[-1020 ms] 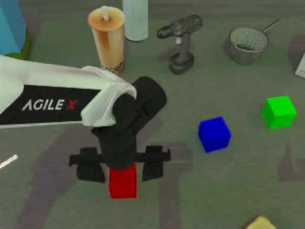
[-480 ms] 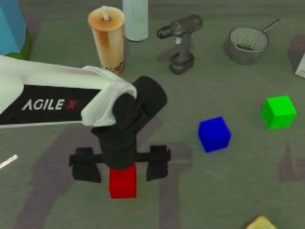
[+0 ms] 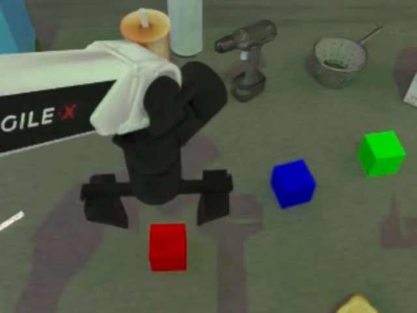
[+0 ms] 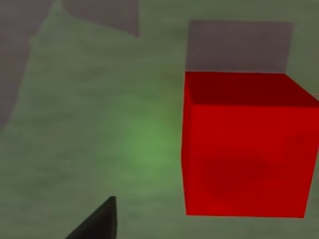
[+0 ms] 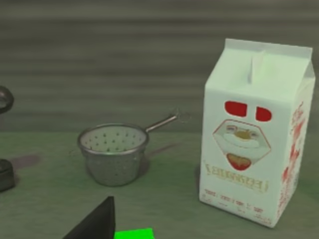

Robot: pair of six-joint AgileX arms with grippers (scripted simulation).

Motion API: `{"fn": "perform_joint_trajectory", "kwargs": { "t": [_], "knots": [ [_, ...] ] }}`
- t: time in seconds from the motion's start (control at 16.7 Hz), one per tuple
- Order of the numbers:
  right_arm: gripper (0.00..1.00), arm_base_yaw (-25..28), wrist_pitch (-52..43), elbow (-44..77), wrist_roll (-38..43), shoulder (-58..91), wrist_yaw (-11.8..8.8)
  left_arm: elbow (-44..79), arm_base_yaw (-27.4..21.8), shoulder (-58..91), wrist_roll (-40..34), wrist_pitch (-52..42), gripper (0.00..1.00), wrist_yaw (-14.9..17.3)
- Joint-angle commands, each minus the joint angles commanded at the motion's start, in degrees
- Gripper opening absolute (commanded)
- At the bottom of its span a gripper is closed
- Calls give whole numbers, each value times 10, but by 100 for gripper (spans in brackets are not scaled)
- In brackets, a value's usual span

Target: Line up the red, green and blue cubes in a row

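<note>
Standing along the far edge of the surface [image 3: 313, 261], a tall cup [image 3: 144, 29] of brown drink with a straw is partly hidden behind the left arm, a pale cylinder [image 3: 186, 26] is seen just beside it, and a perforated metal strainer [image 3: 337, 60] with a long handle is seen farther right; nothing can be made out inside the strainer. In the right wrist view a white milk carton [image 5: 256, 132] is shown upright beside that strainer. A dark drill [image 3: 249, 59] is set between the cylinder and the strainer.

The left hand [image 3: 156, 203] is held spread wide above the surface, released and grasping nothing; the red cube [image 3: 167, 246] is seen just below it in the top view, apart from both fingers, resting on the surface. The blue cube [image 3: 292, 183] is placed to the right of it, and the green cube [image 3: 382, 152] farther right. The right hand's state cannot be told; only a dark fingertip [image 5: 94, 221] is shown.
</note>
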Motion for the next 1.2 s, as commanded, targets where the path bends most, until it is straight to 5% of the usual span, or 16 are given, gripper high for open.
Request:
{"fn": "perform_joint_trajectory", "kwargs": {
  "t": [0.54, 0.84, 1.2],
  "knots": [
    [100, 5, -25, 35, 0, 35, -2, -25, 15, -34, 4, 17, 100, -2],
    [100, 17, -134, 205, -2, 216, -2, -149, 92, -193, 24, 107, 100, -9],
    [100, 38, -329, 496, -7, 598, 1, -384, 222, -503, 108, 262, 100, -10]
  ]
}}
